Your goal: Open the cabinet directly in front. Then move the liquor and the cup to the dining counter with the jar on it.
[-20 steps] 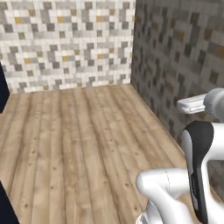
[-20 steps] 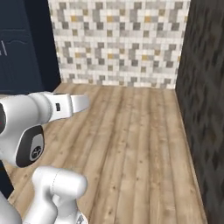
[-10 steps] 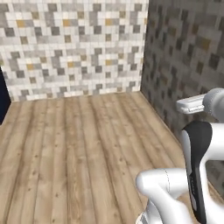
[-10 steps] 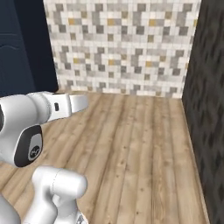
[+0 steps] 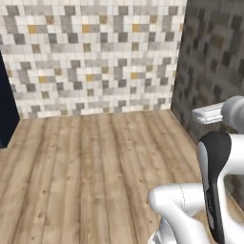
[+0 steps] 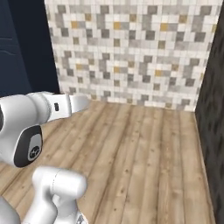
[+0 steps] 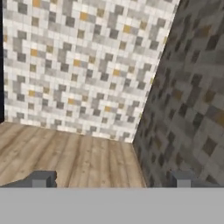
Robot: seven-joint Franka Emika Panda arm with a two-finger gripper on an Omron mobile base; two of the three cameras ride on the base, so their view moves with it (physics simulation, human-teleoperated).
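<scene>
While the arm (image 5: 214,190) rises at the lower right of the left base view, it faces a room corner: one pale mosaic-tiled wall (image 5: 95,57) meets one darker shadowed tiled wall (image 5: 214,62), with a wooden plank floor (image 5: 86,167) below. A sliver of dark navy panel (image 5: 7,109) stands at the left edge; I cannot tell whether it belongs to the cabinet or to the dining counter.

Right base view: the arm's white links and one dark joint sit at lower left. One tall dark navy panel (image 6: 24,48) fills the upper left beside the pale tiled wall (image 6: 131,52). The dark wall (image 6: 214,113) runs down the right edge. A small dark mark shows on the white forearm link (image 6: 56,107); it is too small to read.

Hand view: the tool (image 7: 111,179) shows two dark fingertips (image 7: 41,179) at the bottom, standing wide apart with nothing between them. It points at the corner where pale tiles (image 7: 78,65) meet dark tiles (image 7: 188,96), above the plank floor (image 7: 65,153). No readable writing anywhere.
</scene>
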